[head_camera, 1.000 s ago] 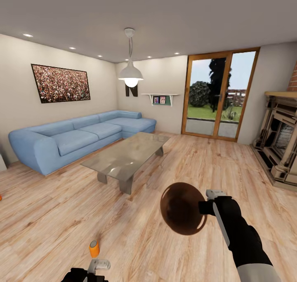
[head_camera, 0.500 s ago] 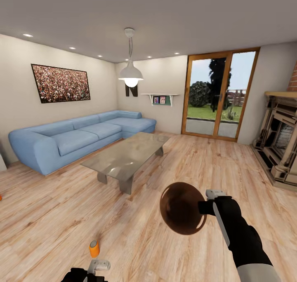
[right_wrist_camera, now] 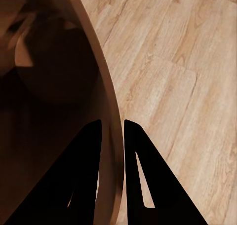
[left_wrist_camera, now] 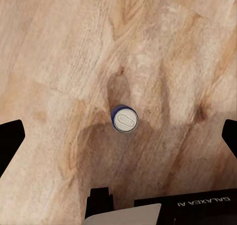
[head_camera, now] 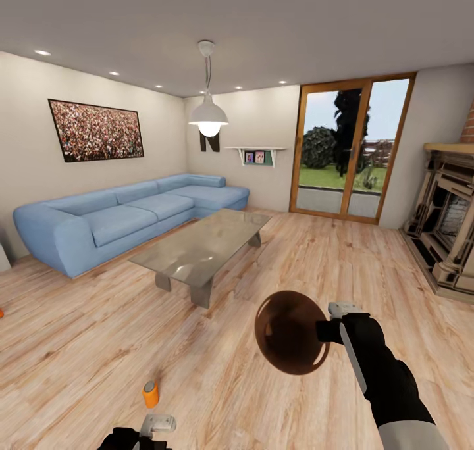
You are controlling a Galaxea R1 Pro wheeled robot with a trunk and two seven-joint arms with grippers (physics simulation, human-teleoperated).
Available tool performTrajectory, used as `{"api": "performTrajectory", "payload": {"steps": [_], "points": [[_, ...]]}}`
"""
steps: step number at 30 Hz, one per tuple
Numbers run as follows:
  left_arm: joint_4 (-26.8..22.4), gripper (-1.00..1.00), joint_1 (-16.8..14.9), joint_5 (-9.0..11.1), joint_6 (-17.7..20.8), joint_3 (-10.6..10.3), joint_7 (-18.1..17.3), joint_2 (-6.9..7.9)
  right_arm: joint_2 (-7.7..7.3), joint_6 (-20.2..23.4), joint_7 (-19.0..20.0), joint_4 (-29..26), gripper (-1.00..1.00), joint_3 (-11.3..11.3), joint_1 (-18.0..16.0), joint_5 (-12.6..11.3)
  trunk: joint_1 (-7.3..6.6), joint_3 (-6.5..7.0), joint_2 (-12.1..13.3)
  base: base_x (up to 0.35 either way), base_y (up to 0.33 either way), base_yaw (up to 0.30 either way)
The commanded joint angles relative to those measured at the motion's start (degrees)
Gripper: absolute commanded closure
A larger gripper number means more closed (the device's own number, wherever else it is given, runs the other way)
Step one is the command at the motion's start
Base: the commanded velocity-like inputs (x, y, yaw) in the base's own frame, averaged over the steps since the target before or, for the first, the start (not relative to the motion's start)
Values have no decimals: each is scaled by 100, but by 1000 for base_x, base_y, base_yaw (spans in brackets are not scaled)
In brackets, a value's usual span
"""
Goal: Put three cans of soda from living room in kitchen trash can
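One can of soda stands upright on the wood floor of the living room, orange with a grey top. My left gripper hovers just above it at the picture's lower edge. In the left wrist view the can lies straight below between the wide-open fingers, untouched. An orange sliver at the far left edge may be another can. My right gripper holds the brown tash can in the air by its rim. The right wrist view has both fingers clamped on the rim.
A glass coffee table stands ahead, with the blue corner sofa behind it on the left. A fireplace lines the right wall. Glass doors are at the back. Bare wood floor surrounds the can.
The head view has shifted very slightly. The can, the bin and both arms keep their places.
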Motion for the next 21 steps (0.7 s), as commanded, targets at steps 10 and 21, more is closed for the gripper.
{"api": "performTrajectory", "payload": {"steps": [10,21], "points": [[3,-100,0,0,0,0,8,-8,1,0,26,4,100,1,-3,-83,0,-61,0,0,0,0],[6,-100,0,-7,0,0,9,-15,1,0,26,24,100,-4,-9,-80,0,-160,0,0,0,0]]}}
